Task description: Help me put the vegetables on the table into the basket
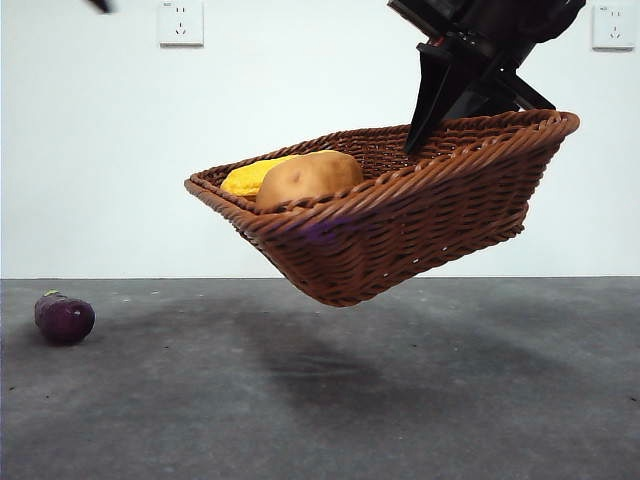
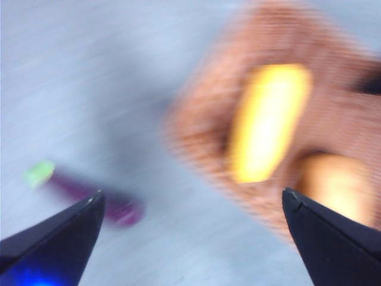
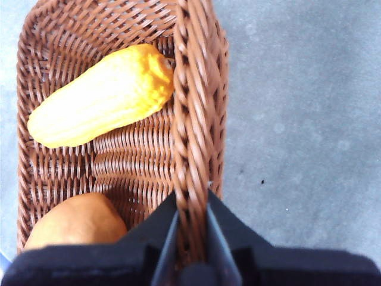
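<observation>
No brand, label or writing can be read. The right gripper (image 3: 190, 238) is clamped on the braided rim of the one shallow brown woven wicker basket (image 1: 420, 215), holding it tilted clear above the dark grey matte table (image 1: 400, 400). Beside its jaws, inside the basket, lie one oval tan-brown potato (image 1: 308, 176) and one bumpy yellow corn-like cob (image 3: 101, 95). The left gripper (image 2: 190, 205) hangs with jaws apart above one small dark purple eggplant with a green stem (image 1: 64, 317), which lies on the table, well apart from the basket. Two white wall sockets (image 1: 180, 22) sit behind.
</observation>
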Tool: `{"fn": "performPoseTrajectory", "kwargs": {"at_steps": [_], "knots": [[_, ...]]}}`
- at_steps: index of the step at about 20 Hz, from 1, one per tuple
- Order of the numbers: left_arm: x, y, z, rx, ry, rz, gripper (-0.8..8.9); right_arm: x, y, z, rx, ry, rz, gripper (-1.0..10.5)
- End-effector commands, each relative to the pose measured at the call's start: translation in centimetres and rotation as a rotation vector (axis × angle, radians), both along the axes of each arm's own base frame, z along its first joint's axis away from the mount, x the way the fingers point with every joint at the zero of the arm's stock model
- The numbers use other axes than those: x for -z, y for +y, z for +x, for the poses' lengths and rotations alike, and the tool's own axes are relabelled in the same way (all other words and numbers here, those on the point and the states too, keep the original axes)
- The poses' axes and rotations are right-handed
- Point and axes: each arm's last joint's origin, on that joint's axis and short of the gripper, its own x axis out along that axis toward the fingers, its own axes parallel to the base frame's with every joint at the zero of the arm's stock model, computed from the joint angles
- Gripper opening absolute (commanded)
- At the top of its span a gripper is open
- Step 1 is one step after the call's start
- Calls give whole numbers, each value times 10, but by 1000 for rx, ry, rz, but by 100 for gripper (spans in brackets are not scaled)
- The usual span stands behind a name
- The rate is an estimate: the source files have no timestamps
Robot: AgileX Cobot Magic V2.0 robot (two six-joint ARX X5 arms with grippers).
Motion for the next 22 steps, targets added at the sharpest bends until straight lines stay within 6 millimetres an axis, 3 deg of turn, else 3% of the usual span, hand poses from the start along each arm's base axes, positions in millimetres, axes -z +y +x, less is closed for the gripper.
{"fn": "performPoseTrajectory", "kwargs": {"at_steps": [1,4,7,13,17,22], "knots": [[9,24,17,-153,61,-9,503,-2,1,1,-6,-7,17,-8],[26,44,44,-274,133,0,502,-2,1,1,-8,-11,16,-8],[58,55,75,-341,261,37,502,-3,1,2,-3,-23,13,-8],[133,54,129,-435,494,80,502,-2,1,2,-11,-31,4,-8],[173,52,149,-462,583,103,502,-2,0,2,-7,-42,-12,-8],[205,55,163,-492,640,115,500,-2,0,3,-14,-63,-34,-8]]}}
